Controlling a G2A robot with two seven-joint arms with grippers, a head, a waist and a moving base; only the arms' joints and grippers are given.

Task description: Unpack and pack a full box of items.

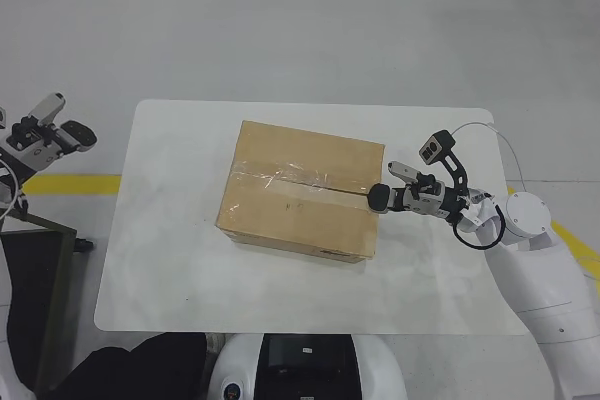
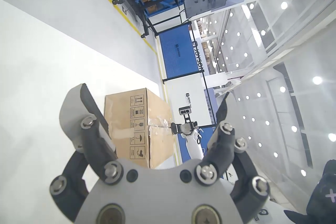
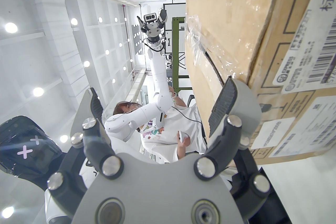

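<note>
Fingers (image 3: pixel 223 104) of right gripper (image 3: pixel 161 88), ribbed, spread at taped cardboard box (image 1: pixel 300 190).

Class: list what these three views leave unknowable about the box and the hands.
- Box contents: top view, the box is shut.
- Box underside: all views, it sits on the table.
- Whether the right hand touches the box: right wrist view, the hand itself covers the spot.
</note>
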